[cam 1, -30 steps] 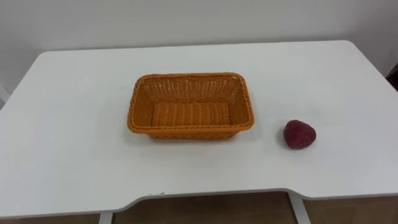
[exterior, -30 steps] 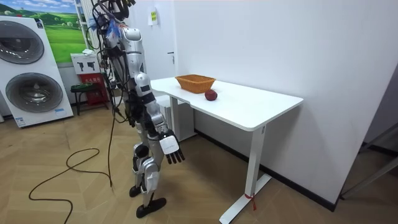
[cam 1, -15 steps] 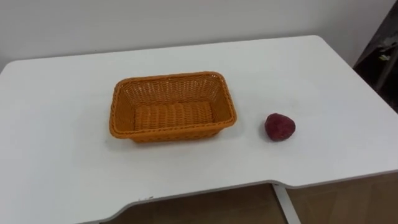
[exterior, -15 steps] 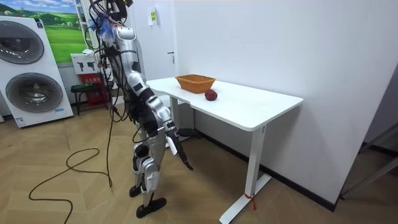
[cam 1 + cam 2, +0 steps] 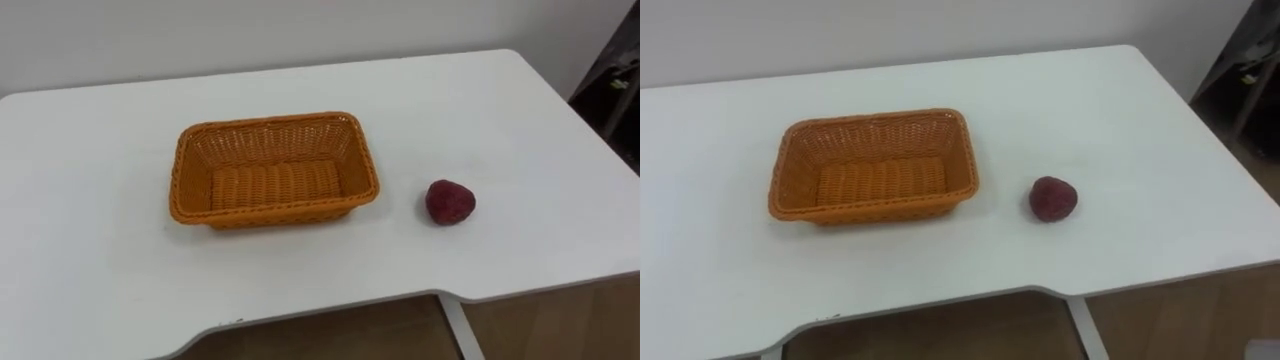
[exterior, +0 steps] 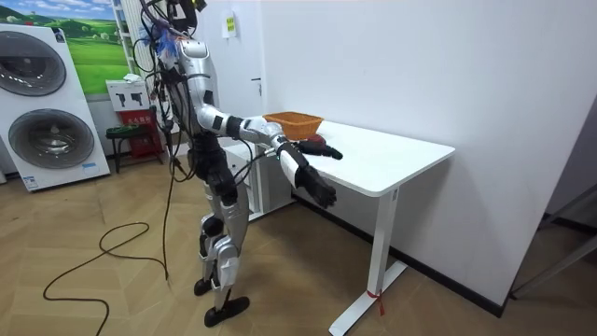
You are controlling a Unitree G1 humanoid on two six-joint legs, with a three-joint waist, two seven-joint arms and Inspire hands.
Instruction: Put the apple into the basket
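A dark red apple [image 5: 450, 201] lies on the white table [image 5: 520, 120], a short way right of an orange wicker basket [image 5: 274, 168] that holds nothing. In the room view I stand at the table's front edge with my right arm raised forward. My right thumb [image 6: 325, 151] reaches out straight, in front of the apple as that view sees it. My right hand [image 6: 319, 192] hangs lower, short of the table's edge, fingers relaxed and holding nothing.
The table's front edge [image 5: 330, 305] runs close below the basket, with wooden floor under it. A white wall [image 5: 300, 30] backs the table. Washing machines [image 6: 42, 103] and a small stool [image 6: 121, 135] stand behind me in the room view.
My right arm has swung up from beside my leg to reach forward at table height. The eye view shifted, so basket and apple sit further left in it.
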